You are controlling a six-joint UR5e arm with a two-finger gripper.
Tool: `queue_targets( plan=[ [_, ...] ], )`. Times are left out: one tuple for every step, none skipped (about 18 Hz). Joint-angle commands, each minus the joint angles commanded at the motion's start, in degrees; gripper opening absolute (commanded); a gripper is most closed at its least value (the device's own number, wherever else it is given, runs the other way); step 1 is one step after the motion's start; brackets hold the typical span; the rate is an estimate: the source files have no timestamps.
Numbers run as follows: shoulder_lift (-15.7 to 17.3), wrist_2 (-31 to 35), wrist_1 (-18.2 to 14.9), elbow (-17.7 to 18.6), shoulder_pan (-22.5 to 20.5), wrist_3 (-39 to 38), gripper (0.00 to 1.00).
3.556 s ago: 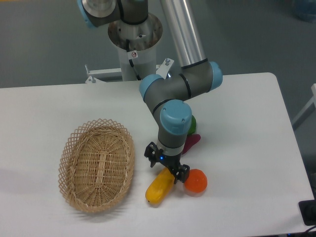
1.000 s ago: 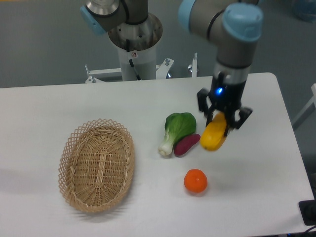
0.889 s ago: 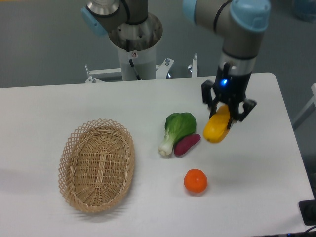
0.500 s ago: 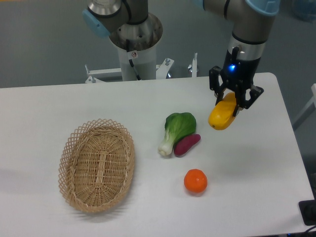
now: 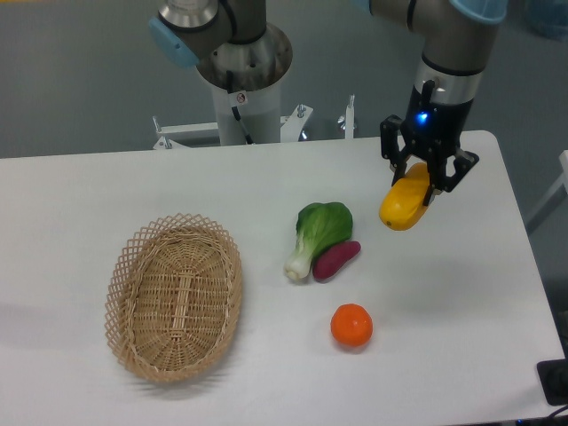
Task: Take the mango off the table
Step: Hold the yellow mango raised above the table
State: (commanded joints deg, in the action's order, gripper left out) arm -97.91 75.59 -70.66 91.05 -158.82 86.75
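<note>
The mango (image 5: 405,204), a glossy yellow-orange oval, hangs in the air above the right side of the white table (image 5: 106,195). My gripper (image 5: 424,180) is shut on its upper end, black fingers on either side, a blue light lit on the wrist above. The mango tilts down to the left below the fingers and touches nothing else.
A woven wicker basket (image 5: 174,296) lies at the left. A green bok choy (image 5: 318,232) and a purple sweet potato (image 5: 335,260) lie side by side mid-table. A round orange (image 5: 351,326) sits nearer the front edge. The arm's base column (image 5: 241,89) stands behind the table.
The gripper has carried the mango up and to the right, away from the bok choy and sweet potato. Earlier it gripped the mango on the table beside the orange.
</note>
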Motion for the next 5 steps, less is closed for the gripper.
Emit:
queue_targets(
  plan=[
    [-0.09, 0.00, 0.00, 0.00, -0.09, 0.00, 0.52],
    [0.00, 0.00, -0.09, 0.00, -0.09, 0.00, 0.52],
    [0.00, 0.00, -0.09, 0.00, 0.00, -0.35, 0.52],
    [0.00, 0.00, 0.00, 0.00, 0.00, -0.44, 0.52],
    [0.00, 0.00, 0.09, 0.00, 0.09, -0.53, 0.52]
  ],
)
